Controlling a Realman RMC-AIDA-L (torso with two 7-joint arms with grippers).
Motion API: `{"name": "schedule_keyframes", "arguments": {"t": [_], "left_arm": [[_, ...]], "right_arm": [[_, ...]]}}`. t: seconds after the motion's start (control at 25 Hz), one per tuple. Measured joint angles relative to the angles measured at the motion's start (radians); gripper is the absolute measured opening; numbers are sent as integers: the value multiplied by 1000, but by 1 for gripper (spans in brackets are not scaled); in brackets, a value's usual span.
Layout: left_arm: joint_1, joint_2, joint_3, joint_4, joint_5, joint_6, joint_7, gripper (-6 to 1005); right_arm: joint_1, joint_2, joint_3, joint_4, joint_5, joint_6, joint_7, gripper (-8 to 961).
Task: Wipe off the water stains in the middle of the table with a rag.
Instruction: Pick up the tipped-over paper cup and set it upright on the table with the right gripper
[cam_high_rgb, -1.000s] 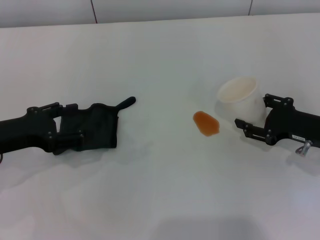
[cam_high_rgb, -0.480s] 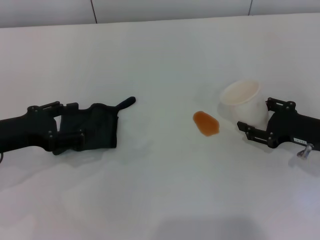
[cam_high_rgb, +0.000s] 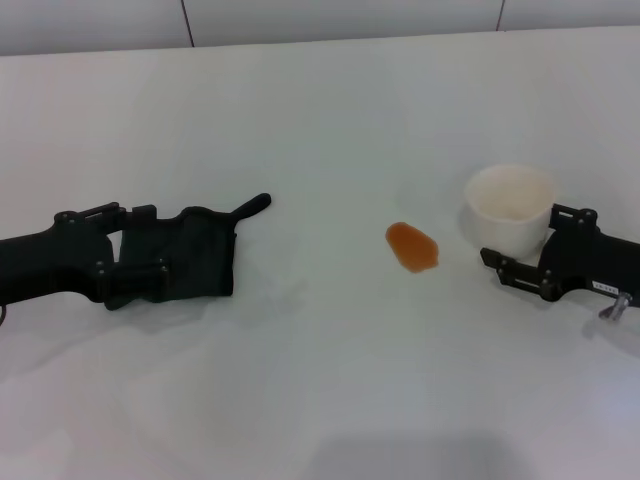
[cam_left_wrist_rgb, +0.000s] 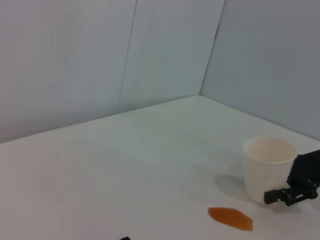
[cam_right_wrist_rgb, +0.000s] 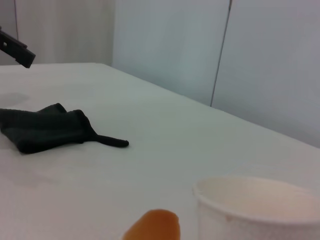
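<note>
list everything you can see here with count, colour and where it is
stain: one, orange, middle of the table, between rag and cup, apart from both
rag: one, black, flat on the table's left side, thin tail toward the centre
cup: one, whitish, upright, right of the stain
table: one, white, fills most of the view
wall: pale grey panels behind the table
left gripper: one, black, well above the rag's outer edge, over the cloth
right gripper: one, black, right beside the cup, closed on its near side
</note>
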Motion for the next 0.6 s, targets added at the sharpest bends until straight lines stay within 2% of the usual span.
{"name": "schedule_keyframes", "arguments": {"t": [0.6], "left_arm": [[-3, 2, 3, 0, 0, 1, 0, 875]], "right_arm": [[-16, -6, 13, -9, -8, 1, 85, 651]]}}
